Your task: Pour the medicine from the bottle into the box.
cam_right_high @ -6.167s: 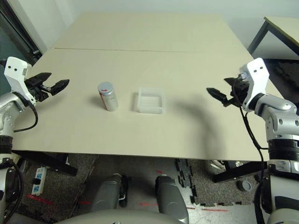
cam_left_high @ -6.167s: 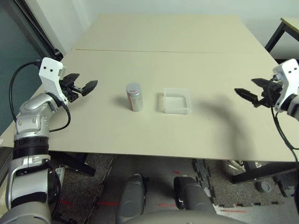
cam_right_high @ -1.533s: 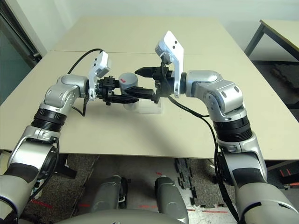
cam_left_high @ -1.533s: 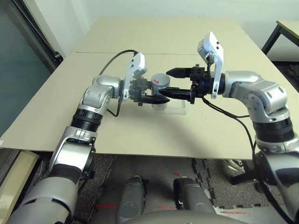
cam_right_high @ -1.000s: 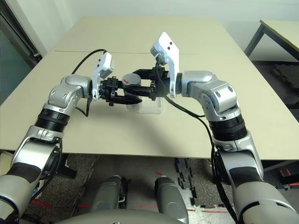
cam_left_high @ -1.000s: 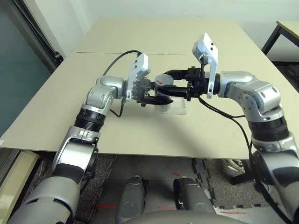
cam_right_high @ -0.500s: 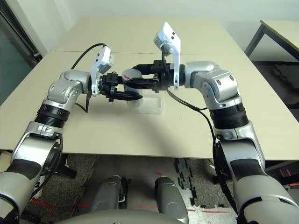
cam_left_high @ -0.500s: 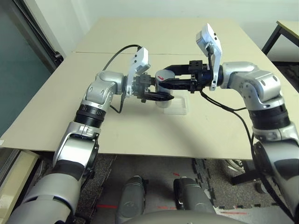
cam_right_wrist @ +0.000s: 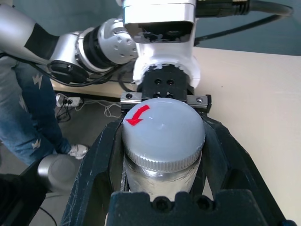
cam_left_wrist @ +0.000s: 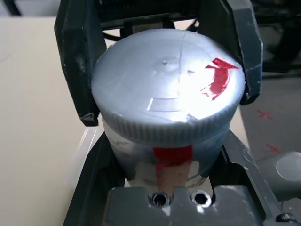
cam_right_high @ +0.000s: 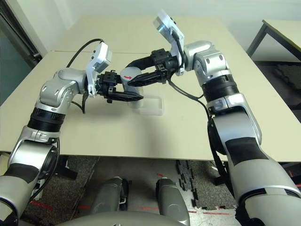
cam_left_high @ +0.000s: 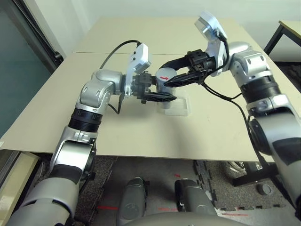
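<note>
Beige tabletop [cam_left_high: 117, 127], matte, crossed by a thin seam [cam_left_high: 188, 52] towards its far edge; pale wall [cam_left_high: 160, 7] behind. Second table [cam_left_high: 291, 29], light-topped and dark-legged, beyond the right edge. Grey floor [cam_left_high: 153, 165] with red marks below.

Bottle [cam_left_high: 166, 101]: one, small, cylindrical, silver-grey, roughly upright. It stands in the grippers near the middle of the tabletop's width, at the left side of the box; whether its base touches anything is hard to tell. Cap [cam_left_wrist: 160, 80]: round, grey, glossy, slightly domed, ridged around the rim, in place on the bottle; bears a curved red arrow [cam_right_wrist: 138, 115]. Body below the cap: metallic, with a red label patch [cam_left_wrist: 173, 160].

Box [cam_left_high: 181, 107]: one, square, shallow, clear plastic, rimmed; lies on the tabletop, its left part overlapped by the bottle.

Left gripper [cam_left_high: 166, 92]: black, pinching the bottle's body from the left. Right gripper [cam_left_high: 164, 76]: black, closed about the bottle at its cap, reaching in from the right.

Person's legs [cam_right_wrist: 35, 110]: blue jeans with pale lightning shapes, a white shoe [cam_right_wrist: 78, 150], beside the table.
</note>
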